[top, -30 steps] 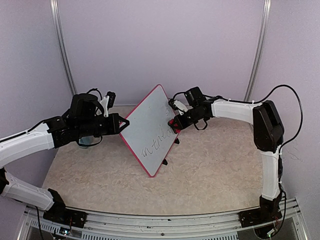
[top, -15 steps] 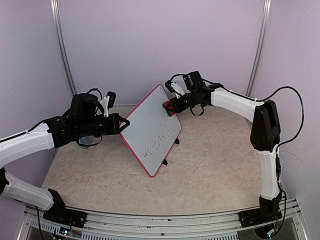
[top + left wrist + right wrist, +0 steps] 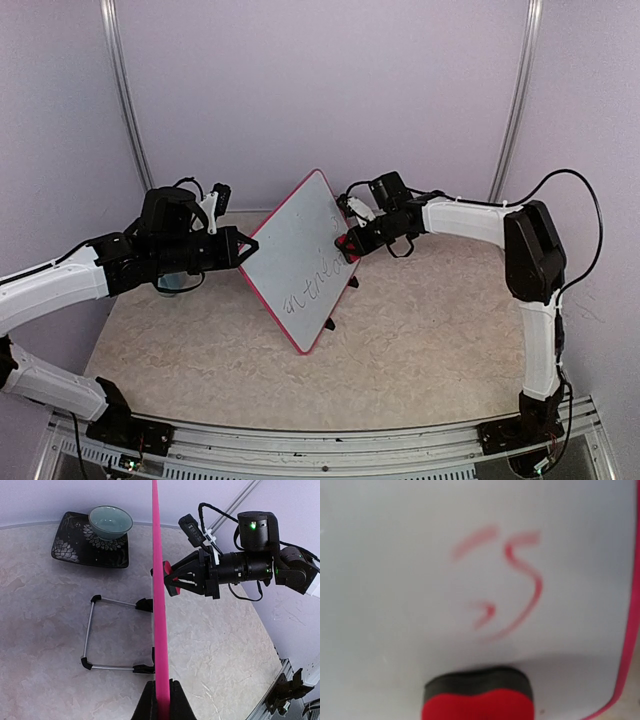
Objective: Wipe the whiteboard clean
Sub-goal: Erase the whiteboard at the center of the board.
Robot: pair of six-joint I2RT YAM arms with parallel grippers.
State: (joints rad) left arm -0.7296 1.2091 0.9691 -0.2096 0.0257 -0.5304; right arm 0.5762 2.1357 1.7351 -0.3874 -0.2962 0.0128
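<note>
Standing tilted on the table [image 3: 420,330], the whiteboard [image 3: 300,262] is pinched at its rear edge by the left pincer [image 3: 161,702], pressed onto the pink frame. The right pincer [image 3: 175,578] grips a red eraser [image 3: 477,702] at the board's right corner; whether it touches, I cannot tell. From above, dark handwriting shows low on the board; only the right wrist view shows blurred red marks just above the eraser. Edge-on from the left wrist, the board is a pink line. Behind it lie a wire stand [image 3: 97,632] and a bowl [image 3: 110,521] on a dark tray [image 3: 70,547], mostly hidden from above by the left arm [image 3: 60,285].
</note>
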